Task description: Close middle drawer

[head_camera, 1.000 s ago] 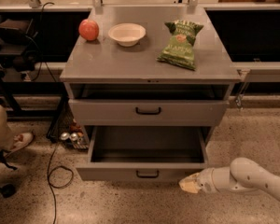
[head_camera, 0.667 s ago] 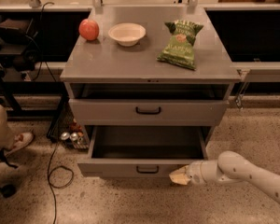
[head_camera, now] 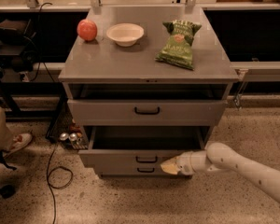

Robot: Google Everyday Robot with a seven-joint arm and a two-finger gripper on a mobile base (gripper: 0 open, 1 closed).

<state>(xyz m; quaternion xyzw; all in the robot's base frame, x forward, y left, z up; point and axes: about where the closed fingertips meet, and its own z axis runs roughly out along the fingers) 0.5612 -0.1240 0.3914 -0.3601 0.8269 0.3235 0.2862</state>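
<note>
Your claw (head_camera: 169, 166) is low at the right side of the cabinet, with its tip at the front of the middle drawer (head_camera: 112, 158), just right of the black handle (head_camera: 146, 159). You cannot tell how far the claw is open. The middle drawer stands pulled out below the top drawer (head_camera: 107, 112). On the surface (head_camera: 130, 66) are an apple (head_camera: 87, 30), a bowl (head_camera: 125, 33) and a green chip bag (head_camera: 178, 44).

Moved in from the right since a second ago: gripper (head_camera: 170, 166), now seemingly pressed against the front of the middle drawer (head_camera: 112, 158), just right of its bar handle (head_camera: 146, 159). Pushed partway in ahead of the gripper, with less of the cavity showing. Newly uncovered just left of the gripper and lower: lowest drawer's handle (head_camera: 146, 170).
</note>
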